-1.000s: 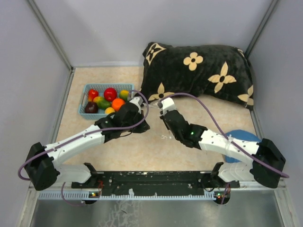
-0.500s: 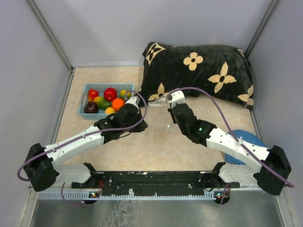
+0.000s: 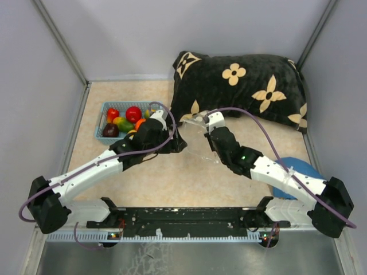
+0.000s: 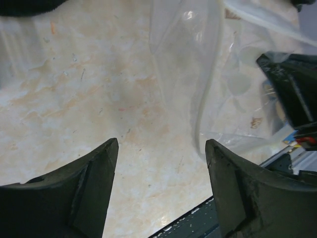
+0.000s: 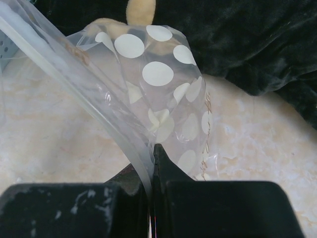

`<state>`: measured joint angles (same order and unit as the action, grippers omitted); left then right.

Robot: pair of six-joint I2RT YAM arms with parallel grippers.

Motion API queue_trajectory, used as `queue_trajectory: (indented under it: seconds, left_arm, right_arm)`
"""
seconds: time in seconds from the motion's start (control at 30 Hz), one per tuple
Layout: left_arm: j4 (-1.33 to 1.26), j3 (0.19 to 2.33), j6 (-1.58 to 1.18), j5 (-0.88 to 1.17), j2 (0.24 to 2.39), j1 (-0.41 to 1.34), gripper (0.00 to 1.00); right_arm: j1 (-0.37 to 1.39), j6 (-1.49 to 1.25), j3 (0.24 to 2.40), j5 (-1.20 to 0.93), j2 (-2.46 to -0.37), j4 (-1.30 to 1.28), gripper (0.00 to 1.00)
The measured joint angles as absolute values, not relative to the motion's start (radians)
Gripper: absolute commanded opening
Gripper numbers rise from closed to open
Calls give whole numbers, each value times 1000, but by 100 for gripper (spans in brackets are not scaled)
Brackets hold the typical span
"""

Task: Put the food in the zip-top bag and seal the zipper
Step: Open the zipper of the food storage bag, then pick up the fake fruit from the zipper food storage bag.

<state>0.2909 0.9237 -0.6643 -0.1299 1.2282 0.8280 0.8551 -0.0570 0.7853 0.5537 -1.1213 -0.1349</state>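
Observation:
The zip-top bag (image 3: 198, 143), clear with white dots, hangs in mid-table with its upper edge pinched in my right gripper (image 3: 201, 121). In the right wrist view the jaws (image 5: 153, 148) are shut on the bag (image 5: 158, 74), and the zipper (image 5: 59, 69) runs up to the left from them. My left gripper (image 3: 176, 143) is just left of the bag, open. In the left wrist view its fingers (image 4: 161, 148) stand wide apart over bare table, with the bag (image 4: 213, 74) ahead to the right. The food (image 3: 133, 114) lies in the blue basket.
The light blue basket (image 3: 101, 127) sits at the back left, partly behind my left arm. A black pillow (image 3: 246, 91) with cream flowers fills the back right, just behind the right gripper. A blue object (image 3: 295, 166) lies at the right edge under the right arm.
My right gripper has carried the bag's edge back toward the pillow and is now shut on it. My left gripper has opened and let go of the bag.

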Motion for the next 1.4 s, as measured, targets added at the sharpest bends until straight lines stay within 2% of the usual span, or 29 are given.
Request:
queue_trajectory:
  seconds: [0.17, 0.23, 0.47, 0.7, 1.13, 1.4]
  left_arm:
    - [283, 957, -653, -90, 1195, 799, 97]
    - [282, 960, -649, -84, 1176, 783, 99]
    - [313, 960, -646, -48, 1140, 595, 99]
    - [464, 1015, -581, -96, 1158, 449, 99]
    - [642, 1195, -448, -202, 1458, 124, 99]
    - [712, 1331, -333, -273, 1636, 54, 97]
  right_arm:
    - [854, -53, 779, 554, -1129, -120, 0]
    - [854, -53, 779, 554, -1136, -111, 0]
    - [854, -51, 779, 554, -1161, -93, 0]
    - [854, -42, 768, 544, -1170, -63, 0]
    - [854, -26, 744, 513, -1174, -22, 0]
    - [854, -17, 708, 497, -1174, 9, 0]
